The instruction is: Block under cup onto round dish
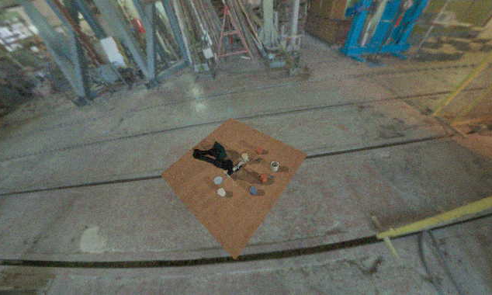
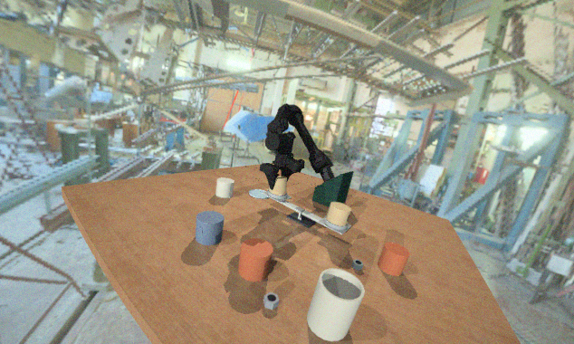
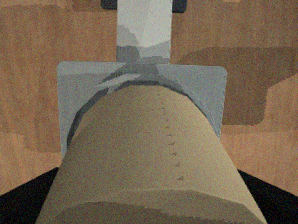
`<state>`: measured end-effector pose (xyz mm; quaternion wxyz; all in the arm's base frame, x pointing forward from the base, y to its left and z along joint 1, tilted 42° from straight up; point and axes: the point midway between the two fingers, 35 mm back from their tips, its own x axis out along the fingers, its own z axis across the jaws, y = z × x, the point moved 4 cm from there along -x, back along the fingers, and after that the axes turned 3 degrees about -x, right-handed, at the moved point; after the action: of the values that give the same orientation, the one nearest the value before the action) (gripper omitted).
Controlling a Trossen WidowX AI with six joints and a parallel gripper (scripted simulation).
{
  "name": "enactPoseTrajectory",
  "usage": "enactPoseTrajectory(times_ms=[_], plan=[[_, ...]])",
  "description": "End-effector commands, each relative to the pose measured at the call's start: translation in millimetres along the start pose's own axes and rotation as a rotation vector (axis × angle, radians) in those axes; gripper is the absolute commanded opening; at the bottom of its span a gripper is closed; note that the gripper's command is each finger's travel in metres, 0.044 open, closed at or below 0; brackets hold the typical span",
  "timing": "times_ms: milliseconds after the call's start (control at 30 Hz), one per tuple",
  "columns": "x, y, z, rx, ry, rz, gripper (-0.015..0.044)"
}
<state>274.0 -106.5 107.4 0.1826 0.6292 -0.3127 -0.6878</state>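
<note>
The step in hand is judged to be the taking hold of one cup: the gripper (image 2: 281, 180) is pinched onto the tan cup (image 2: 280, 186) at the far end of the balance (image 2: 301, 211), on its grey end pad (image 3: 202, 92). In the wrist view the cup is seen filling the lower frame, with the beam (image 3: 144, 6) running away from it. The second cup (image 2: 339, 214) is seen at the near end of the balance, which appears to sit lower.

A straight upward lift seems called for next, kept well apart from the second cup so that the beam is not jolted. That the far end appears to be the higher one may be worth weighing before lifting.

The block is not seen anywhere; it is hidden under one cup, and which one cannot be told for certain. The gripper's fingers are cut off to dark corners in the wrist view. The round dish can be picked out beside the balance. In the top view everything on the surface (image 1: 233, 217) is small but can mostly be made out.
</note>
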Motion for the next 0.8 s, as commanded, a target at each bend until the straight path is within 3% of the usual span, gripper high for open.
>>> enactPoseTrajectory(times_ms=[0, 767], plan=[[-7.9, 0.6, -3.6, 0.01, 0.013, -0.003, 0.0], [-37.2, -0.1, -3.9, 0.01, 0.012, -0.005, 0.0]])
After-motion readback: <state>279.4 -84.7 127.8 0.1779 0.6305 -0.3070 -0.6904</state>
